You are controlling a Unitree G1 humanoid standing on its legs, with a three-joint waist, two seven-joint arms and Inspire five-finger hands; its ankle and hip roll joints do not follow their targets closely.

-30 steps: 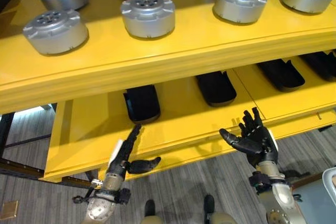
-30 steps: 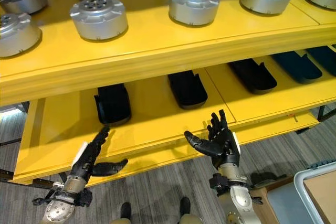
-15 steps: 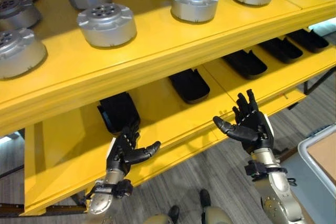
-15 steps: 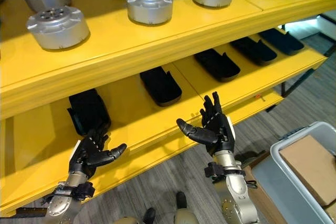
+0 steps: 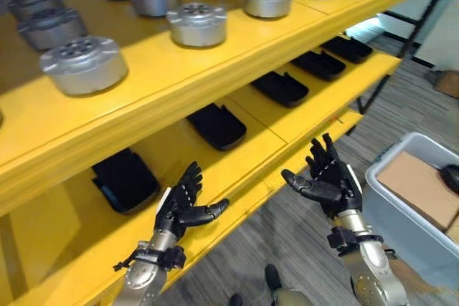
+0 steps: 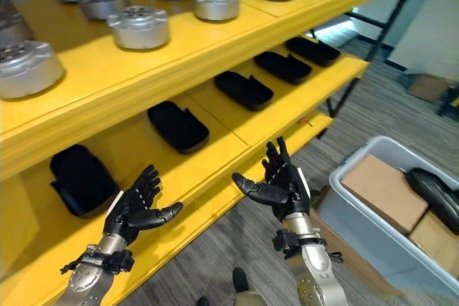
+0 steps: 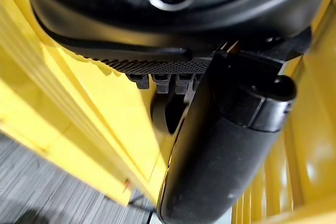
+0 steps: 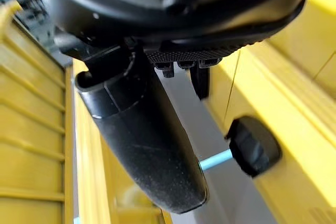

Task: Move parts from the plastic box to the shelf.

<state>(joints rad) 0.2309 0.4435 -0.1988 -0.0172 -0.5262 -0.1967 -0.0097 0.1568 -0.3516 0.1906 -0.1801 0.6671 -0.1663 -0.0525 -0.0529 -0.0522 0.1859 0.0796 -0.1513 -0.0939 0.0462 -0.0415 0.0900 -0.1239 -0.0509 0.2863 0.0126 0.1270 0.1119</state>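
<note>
The left robot hand [image 5: 183,202] is raised in front of the near edge of the lower level of the yellow shelf [image 5: 237,48], palm up, its fingers spread and straight and its thumb reaching out to the right; it holds nothing. The right robot hand [image 5: 326,180] stands at much the same height further right, also before the lower level's near edge, fingers fanned upward and thumb pointing left toward the other hand, empty as well.

The parts are of two kinds. Round silver parts [image 5: 197,24] with a ring of holes on top sit in rows along the upper level, running from the near left to the far right. Flat black parts [image 6: 244,89] (long, tray-like shells) lie in a row on the lower level, each apart from the next; the nearest one [image 5: 125,179] is just beyond the left robot hand.

At the right, on the grey floor [image 6: 373,112], stands the grey plastic box [image 6: 337,216]. It holds brown cardboard pieces [image 6: 384,191] and one black part [image 6: 434,195] lying at its far right side.
</note>
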